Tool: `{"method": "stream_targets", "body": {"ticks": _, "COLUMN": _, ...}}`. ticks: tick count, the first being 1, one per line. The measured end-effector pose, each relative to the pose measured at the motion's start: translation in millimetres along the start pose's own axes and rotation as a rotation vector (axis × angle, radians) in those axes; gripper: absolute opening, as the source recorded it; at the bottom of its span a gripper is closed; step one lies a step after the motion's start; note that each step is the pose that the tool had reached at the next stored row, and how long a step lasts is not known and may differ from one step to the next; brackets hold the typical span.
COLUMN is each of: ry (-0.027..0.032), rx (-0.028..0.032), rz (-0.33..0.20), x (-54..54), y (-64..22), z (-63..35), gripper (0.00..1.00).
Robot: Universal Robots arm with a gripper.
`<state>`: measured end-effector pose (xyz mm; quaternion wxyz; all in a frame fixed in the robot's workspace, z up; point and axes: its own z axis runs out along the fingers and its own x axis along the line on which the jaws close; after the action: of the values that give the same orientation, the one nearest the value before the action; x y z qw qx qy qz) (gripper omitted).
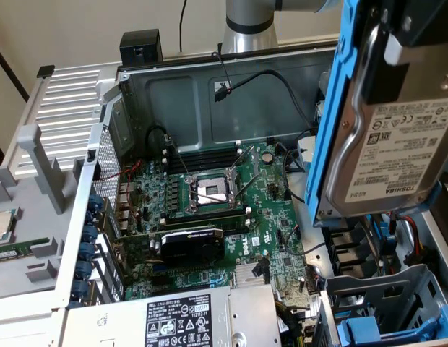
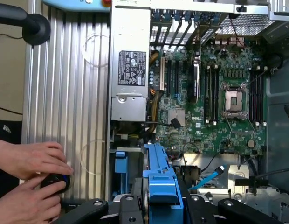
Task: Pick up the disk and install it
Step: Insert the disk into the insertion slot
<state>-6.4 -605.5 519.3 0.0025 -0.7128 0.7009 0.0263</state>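
hanging clear of the open computer case (image 1: 148,90), the disk (image 1: 397,152) is clamped in the gripper (image 1: 394,52), whose jaws are closed narrow on its upper end. the drive touches nothing below it. it is tilted, its white toshiba label facing the exterior camera and its bright blue carrier frame (image 1: 331,123) running down the edge on the exterior view's left. it sits high at the exterior view's right, on the side of the case where the grey drive cage (image 1: 386,293) stands, with a blue plastic part (image 1: 358,331) showing in the cage.

inside the case lies the green motherboard (image 1: 278,242) with its bare cpu socket (image 1: 212,191) and a black expansion card (image 1: 191,242) just beside it. the grey power supply (image 1: 181,318), with its black-and-white label, lies along the near edge.

in the wrist view the blue carrier sits between the two black fingers (image 2: 95,210). well apart from the disk, a person's hands (image 2: 30,161) rest on a ridged grey panel (image 2: 65,93) beside the case, holding a small black device (image 2: 56,181) with a blue button.
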Motion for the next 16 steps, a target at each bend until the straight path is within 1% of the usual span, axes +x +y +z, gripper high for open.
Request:
{"method": "stream_targets", "body": {"ticks": 5, "ry": -0.0001, "rx": 0.0001, "rz": 0.002, "x": 10.1, "y": -2.5, "z": 1.5, "gripper": 0.37}}
{"method": "stream_targets", "body": {"ticks": 9, "ry": -0.0001, "rx": 0.0002, "rz": 0.005, "x": 14.1, "y": -5.9, "z": 4.0, "gripper": 0.37}}
{"method": "stream_targets", "body": {"ticks": 16, "ry": -0.0004, "rx": 0.001, "rz": 0.013, "x": 24.0, "y": -7.1, "z": 15.7, "gripper": 0.37}}
